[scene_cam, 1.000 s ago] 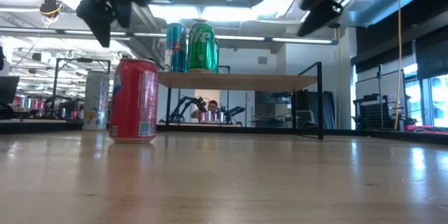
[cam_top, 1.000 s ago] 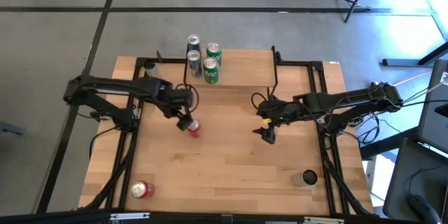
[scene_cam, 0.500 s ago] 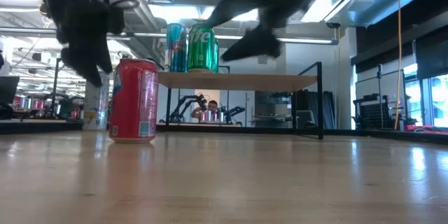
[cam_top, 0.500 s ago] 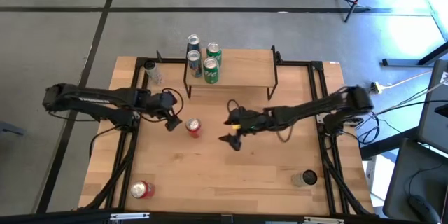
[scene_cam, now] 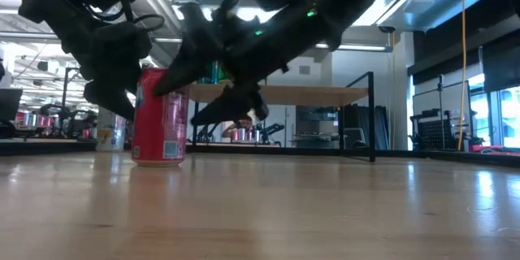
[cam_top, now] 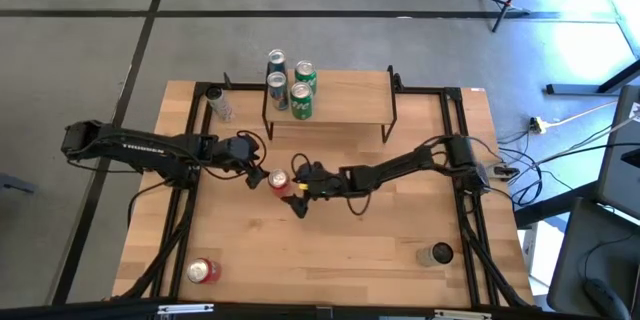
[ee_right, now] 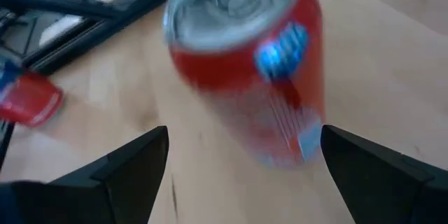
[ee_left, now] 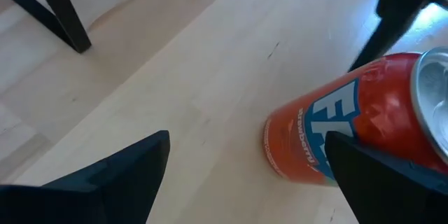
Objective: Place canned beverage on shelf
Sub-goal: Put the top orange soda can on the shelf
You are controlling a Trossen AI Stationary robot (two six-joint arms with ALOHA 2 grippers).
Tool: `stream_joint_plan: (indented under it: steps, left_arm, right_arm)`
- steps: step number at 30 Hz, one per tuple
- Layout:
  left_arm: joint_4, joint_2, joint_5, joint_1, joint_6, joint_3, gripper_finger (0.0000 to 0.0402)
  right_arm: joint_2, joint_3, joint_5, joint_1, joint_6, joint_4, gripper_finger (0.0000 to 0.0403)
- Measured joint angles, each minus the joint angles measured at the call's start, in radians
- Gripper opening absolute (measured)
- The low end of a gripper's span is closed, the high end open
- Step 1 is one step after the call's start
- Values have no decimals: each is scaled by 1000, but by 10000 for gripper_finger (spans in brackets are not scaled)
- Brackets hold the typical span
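Observation:
A red can point(cam_top: 278, 181) stands upright on its base on the wooden table, in front of the shelf point(cam_top: 345, 100). The shelf carries several blue and green cans point(cam_top: 300, 90). My left gripper point(cam_top: 256, 174) is open, low at the can's left side, with the can point(ee_left: 350, 133) by one finger rather than between the two. My right gripper point(cam_top: 297, 196) is open at the can's right. In its wrist view the can point(ee_right: 245, 63) stands just ahead, in line with the gap between its fingers. My left gripper has one finger point(ee_left: 381, 182) close against the red can's side wall point(ee_left: 322, 147), coming slanting down from the table's left. I cannot tell whether they touch. The can stands upright on the table.
Another red can point(cam_top: 203, 271) lies near the table's front left corner. A silver can point(cam_top: 436, 254) stands at the front right. One more can point(cam_top: 215, 101) stands left of the shelf. The shelf's black legs point(cam_top: 392, 125) stand just behind the work area.
My right gripper has swept down and toward the table's left, from right of the middle up to the red can, staying open. My left gripper has sunk from above the can to beside its left side, tipping less steeply, still open.

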Motion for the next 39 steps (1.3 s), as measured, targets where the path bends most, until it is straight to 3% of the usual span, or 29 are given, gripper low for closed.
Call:
stream_joint_plan:
  steps: [7,12,26,31,34,39]
  left_arm:
    - [4,1,42,-3,0,0,379]
    - [-2,1,76,-20,-2,0,379]
    - [4,1,121,-109,-20,0,379]
    - [0,-18,229,-116,-18,0,379]
    - [-3,-59,308,-116,-19,0,379]
    - [-11,-161,388,-116,-21,0,379]
  right_arm:
    - [3,34,60,-24,-4,-73,358]
    - [3,34,-10,-42,-5,-108,358]
    - [-67,33,-8,-44,-87,-326,358]
    - [-137,33,-58,-43,-115,-426,358]
    - [-188,33,-90,-42,-134,-405,358]
    - [-210,33,-61,-25,-167,-184,358]
